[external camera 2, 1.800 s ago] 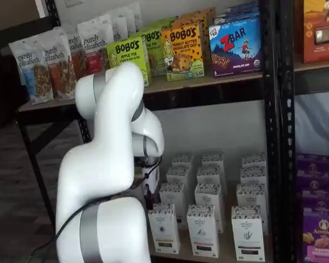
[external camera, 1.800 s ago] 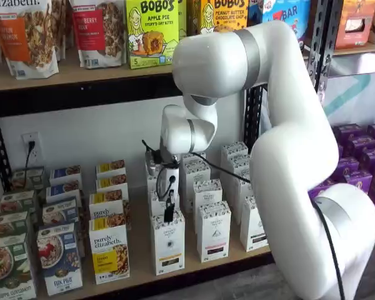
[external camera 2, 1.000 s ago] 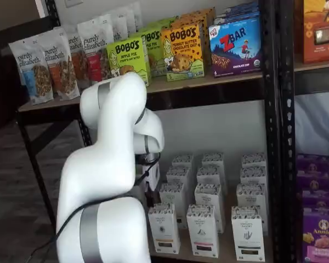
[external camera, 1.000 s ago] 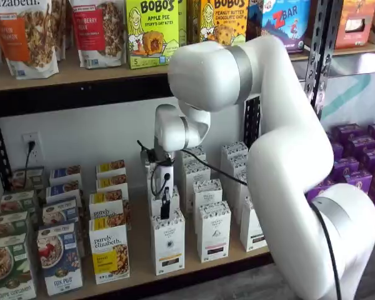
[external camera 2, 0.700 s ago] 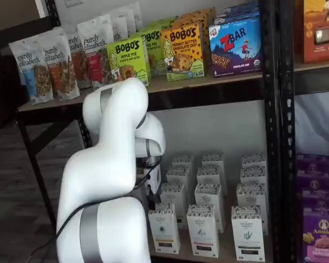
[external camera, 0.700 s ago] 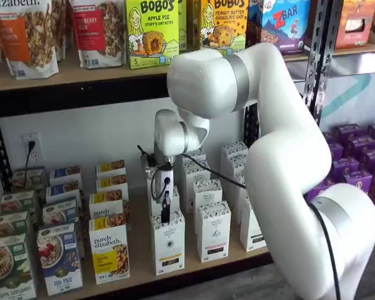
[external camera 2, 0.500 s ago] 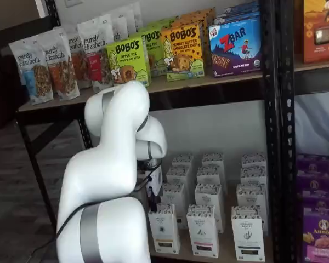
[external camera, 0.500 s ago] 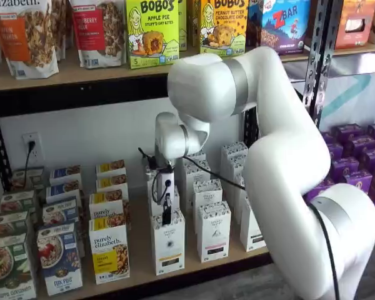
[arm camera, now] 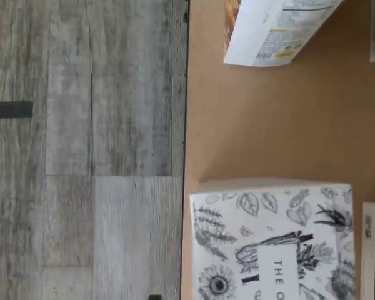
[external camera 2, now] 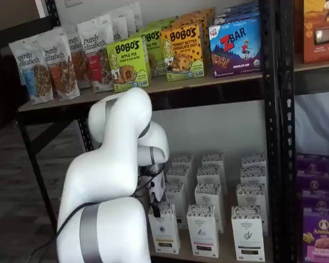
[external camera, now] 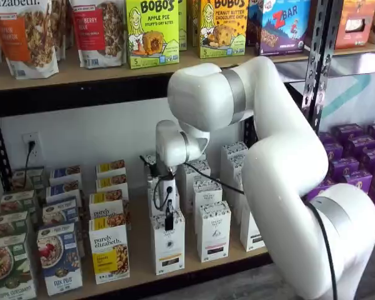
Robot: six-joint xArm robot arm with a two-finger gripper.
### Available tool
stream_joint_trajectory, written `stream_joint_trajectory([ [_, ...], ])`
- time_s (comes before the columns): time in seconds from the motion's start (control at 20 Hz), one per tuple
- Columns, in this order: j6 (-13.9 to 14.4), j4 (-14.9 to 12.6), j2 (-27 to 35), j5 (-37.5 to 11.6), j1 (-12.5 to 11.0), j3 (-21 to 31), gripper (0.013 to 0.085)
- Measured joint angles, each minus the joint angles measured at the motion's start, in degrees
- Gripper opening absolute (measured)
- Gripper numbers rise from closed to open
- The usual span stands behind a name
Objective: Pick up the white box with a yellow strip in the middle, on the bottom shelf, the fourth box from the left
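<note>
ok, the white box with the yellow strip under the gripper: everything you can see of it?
The white box with the yellow strip stands upright at the front edge of the bottom shelf, heading its row. It looks like cardboard, with dark botanical drawings on top and a dark logo on the face. The gripper hangs at its top; contact and finger gap can't be made out.

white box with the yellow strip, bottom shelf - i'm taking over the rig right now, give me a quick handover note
Gripper: black fingers hang right over the top of the white box with the yellow strip; seen side-on, so whether they are open or shut cannot be told.
Box: standing upright at the front edge of the brown bottom shelf, front of its column, in both shelf views. The wrist view shows its leaf-printed top close below the camera.
Done: the arm is lined up above the box.
Left: no grasp shows yet; close on the box top, lift it and bring it out of the shelf.
</note>
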Motion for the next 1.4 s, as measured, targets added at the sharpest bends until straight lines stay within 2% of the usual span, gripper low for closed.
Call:
stream_joint_trajectory([
  [0.25,0.1,-0.4,1.0,-1.4,-0.1,0.0,0.0850],
  [0.45,-0.7,0.8,2.5,2.0,-0.1,-2.4,0.0850],
  [0.55,-0.8,1.0,3.1,1.9,0.0,-2.8,0.0850],
  [0.9,-0.4,1.4,5.0,-3.1,0.9,-2.8,0.0850],
  [1.05,-0.7,1.8,5.6,-3.7,1.0,-3.1,0.0850],
  [1.15,-0.8,2.0,5.7,-3.6,1.0,-3.2,0.0770],
  [1.2,-0.7,1.9,5.7,-3.6,1.0,-3.2,0.0770],
  [1.3,-0.8,2.0,5.7,-3.4,1.0,-3.2,0.0690],
  [1.4,-0.3,1.3,5.7,-3.4,1.0,-3.1,0.0690],
])
